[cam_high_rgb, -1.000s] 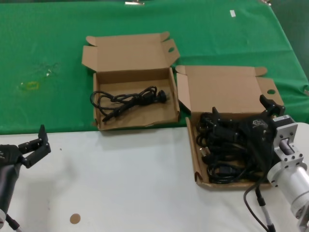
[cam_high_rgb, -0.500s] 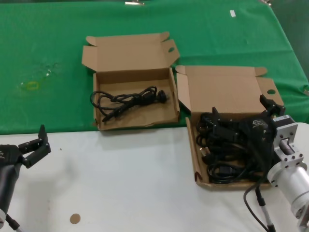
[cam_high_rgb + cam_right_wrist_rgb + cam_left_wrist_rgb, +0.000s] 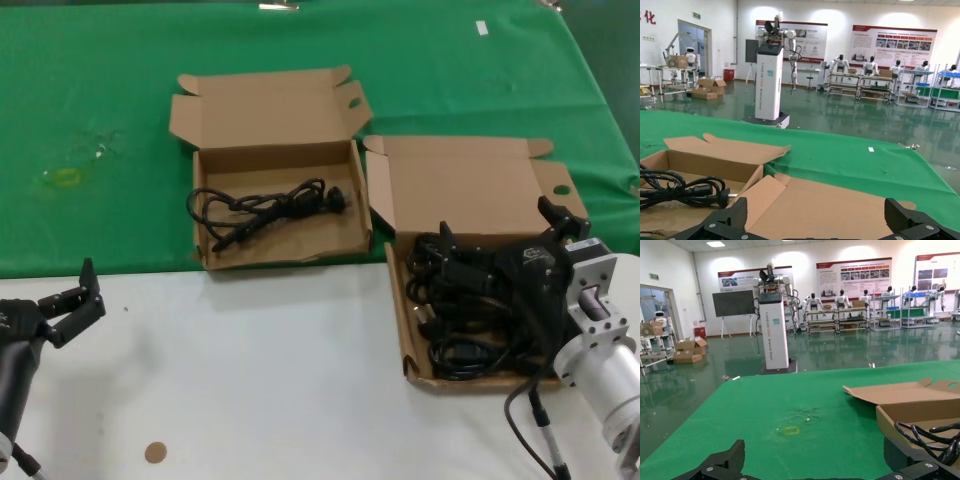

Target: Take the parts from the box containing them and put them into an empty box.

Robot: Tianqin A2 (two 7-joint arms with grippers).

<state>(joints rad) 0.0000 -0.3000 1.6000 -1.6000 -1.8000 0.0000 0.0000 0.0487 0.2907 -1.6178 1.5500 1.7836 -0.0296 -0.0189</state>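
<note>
Fingers, right: right gripper spread wide above the black cables in the box containing them, gripping nothing.
Fingers, left: left gripper parted and empty, parked over the white tabletop near its left front edge.
Source box: at the right, straddling the edge between green cloth and white surface, lid folded back.
Another box: on the green cloth, just left of the full one, one black power cord lying inside.
Tabletop: green cloth behind, white in front, a small brown disc near the front.
Room: glossy green-floored hall with wall posters, shelving, and a white pillar machine.
</note>
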